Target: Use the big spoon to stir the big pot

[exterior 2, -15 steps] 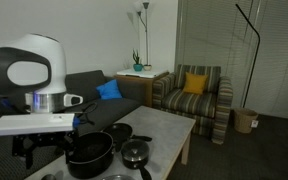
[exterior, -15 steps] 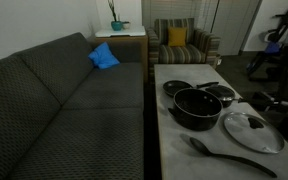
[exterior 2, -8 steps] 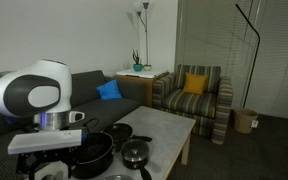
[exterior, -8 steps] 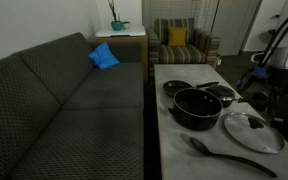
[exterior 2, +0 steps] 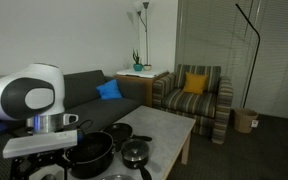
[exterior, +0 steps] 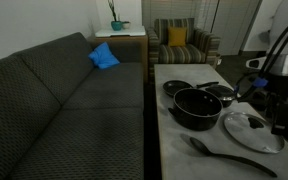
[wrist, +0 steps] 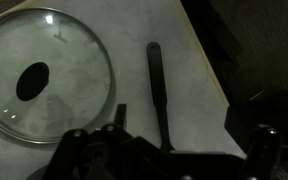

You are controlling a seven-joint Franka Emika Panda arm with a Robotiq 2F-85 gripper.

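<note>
With the grasp not yet made, the end effector (wrist: 170, 160), spread wide and empty, hangs over the big spoon (wrist: 158, 85) lying along the bench (wrist: 134, 25) edge beside the glass lid (wrist: 54, 80); next it likely must descend, pinch the thin handle, then carry it to the big pot (exterior: 196, 108) mid-bench

I see the big pot (exterior: 196, 108) as matt black, the big spoon (wrist: 158, 85) dull black, the lid (wrist: 72, 58) clear glass rimmed in metal, the worktop (wrist: 134, 25) pale and smooth, the sofa (exterior: 64, 110) coarse-woven cloth.
</note>
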